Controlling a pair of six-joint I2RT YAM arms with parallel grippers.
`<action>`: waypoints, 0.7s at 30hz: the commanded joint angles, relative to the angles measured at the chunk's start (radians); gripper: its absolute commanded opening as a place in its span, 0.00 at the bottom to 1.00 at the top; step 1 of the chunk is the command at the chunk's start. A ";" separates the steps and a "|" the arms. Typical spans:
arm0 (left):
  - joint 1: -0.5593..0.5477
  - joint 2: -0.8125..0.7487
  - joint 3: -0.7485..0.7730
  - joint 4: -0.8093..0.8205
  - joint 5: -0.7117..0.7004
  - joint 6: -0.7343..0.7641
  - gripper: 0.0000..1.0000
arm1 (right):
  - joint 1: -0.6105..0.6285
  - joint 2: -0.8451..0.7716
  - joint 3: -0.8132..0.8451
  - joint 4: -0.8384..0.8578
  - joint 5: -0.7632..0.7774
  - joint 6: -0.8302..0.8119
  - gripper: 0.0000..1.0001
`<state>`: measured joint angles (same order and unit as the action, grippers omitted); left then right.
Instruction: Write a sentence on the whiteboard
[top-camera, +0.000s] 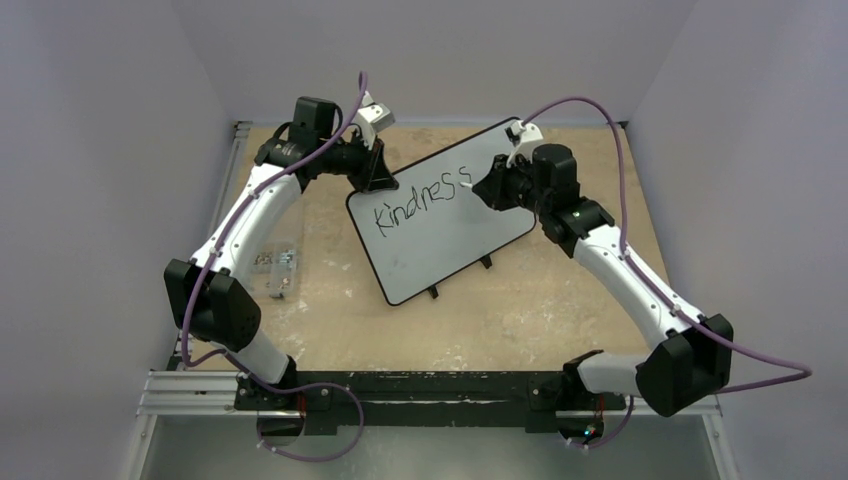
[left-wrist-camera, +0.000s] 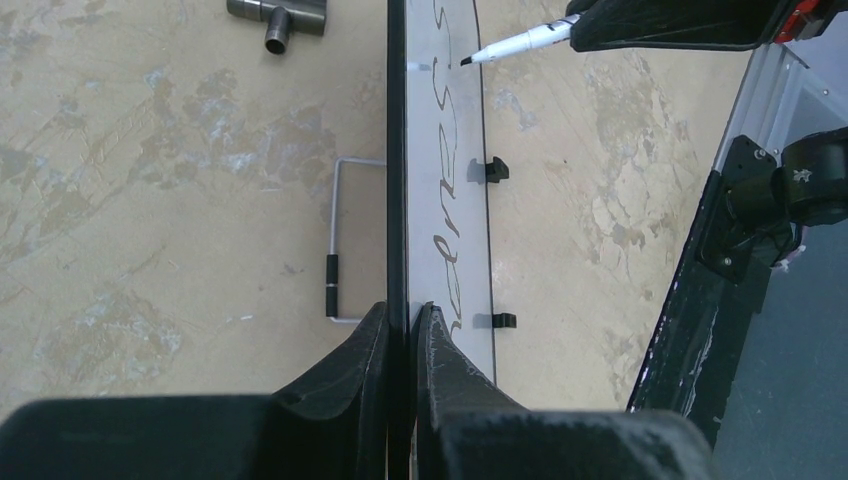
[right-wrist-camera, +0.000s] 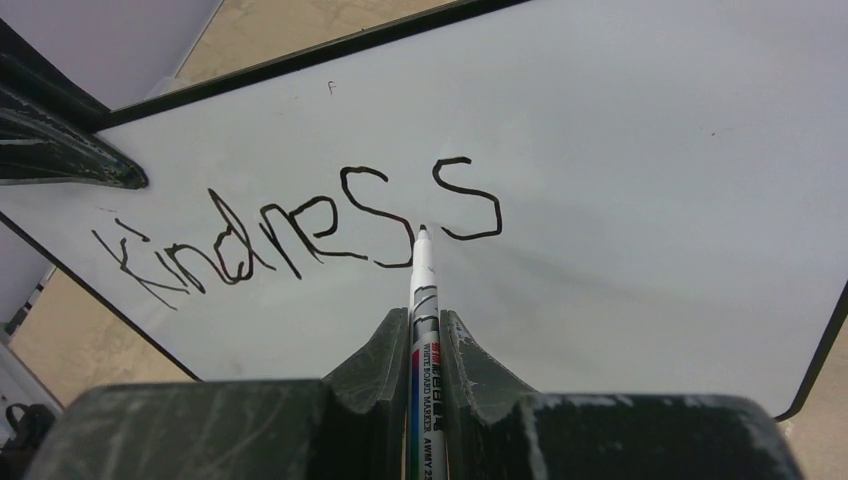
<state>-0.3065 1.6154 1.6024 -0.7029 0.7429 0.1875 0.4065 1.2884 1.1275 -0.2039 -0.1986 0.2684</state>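
The whiteboard (top-camera: 450, 235) is propped tilted in mid-table. My left gripper (top-camera: 380, 182) is shut on its upper left rim, and in the left wrist view the fingertips (left-wrist-camera: 403, 315) pinch the board's black edge (left-wrist-camera: 397, 150). The sentence (right-wrist-camera: 300, 225) reads "Kindnes" in black, followed by a separate "s". My right gripper (right-wrist-camera: 418, 325) is shut on a white marker (right-wrist-camera: 419, 290). The marker's tip sits at the board between the word and the lone "s". Whether the tip touches the board I cannot tell. The marker (left-wrist-camera: 520, 42) also shows in the left wrist view.
A small clear box of metal parts (top-camera: 275, 265) lies left of the board. A metal fitting (left-wrist-camera: 280, 15) and a wire stand (left-wrist-camera: 340, 240) lie behind the board. An aluminium rail (top-camera: 430, 385) carrying both arm bases runs along the near edge.
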 joint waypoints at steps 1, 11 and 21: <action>-0.025 0.024 0.004 -0.020 -0.080 0.079 0.00 | 0.000 -0.078 0.048 -0.018 0.014 -0.001 0.00; -0.026 0.014 -0.016 0.016 -0.133 0.040 0.00 | 0.000 -0.148 0.022 -0.036 0.088 -0.014 0.00; -0.026 0.012 -0.042 0.001 -0.170 0.007 0.00 | 0.000 -0.184 -0.031 -0.014 0.163 -0.028 0.00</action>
<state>-0.3161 1.6157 1.6016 -0.6876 0.7074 0.1398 0.4065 1.1355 1.1088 -0.2409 -0.0944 0.2623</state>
